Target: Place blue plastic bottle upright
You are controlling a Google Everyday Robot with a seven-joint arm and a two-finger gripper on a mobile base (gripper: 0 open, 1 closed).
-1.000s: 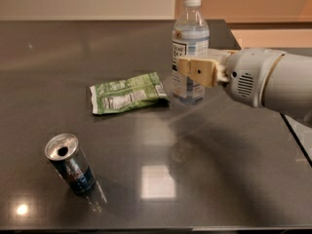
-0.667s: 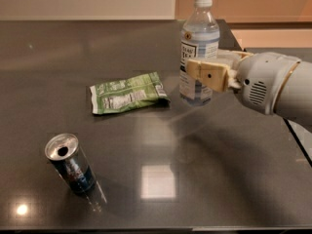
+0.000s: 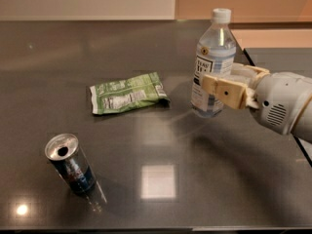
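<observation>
worktop (image 3: 122, 48): dark grey and glossy, filling most of the frame from the lower edge up to the back wall; bright square glare just below centre, small round glare in the lower left corner.
back wall (image 3: 87, 1): strip along the top edge, pale cream on the left, orange-tan on the right.
arm (image 3: 282, 104): white rounded housing entering from the right edge at mid height, vent slots on its near side, pointing left toward the bottle.
blue plastic bottle (image 3: 214, 52): upper right of centre, upright with the cap end uppermost, leaning only barely; clear bluish body; whether the base touches the worktop not discernible; right of the snack packet and apart from it.
gripper (image 3: 220, 79): at the arm's left end, right of centre; clenched on the blue plastic bottle around its lower half; tan blocky fingers (image 3: 226, 92), one across the front of the body, the other showing behind it.
snack packet (image 3: 127, 92): green with white print, lying flat just left of centre, slightly slanted; right end near the bottle's base, not touching.
can (image 3: 70, 164): dark blue with a silver top, lower left of the frame, standing on its base, mouth hole visible in the lid; well apart from packet and bottle.
label (image 3: 207, 67): white and blue, wrapped around the bottle's middle, partly covered by the front finger.
cap (image 3: 222, 15): white screw cap, close to the top edge of the frame.
</observation>
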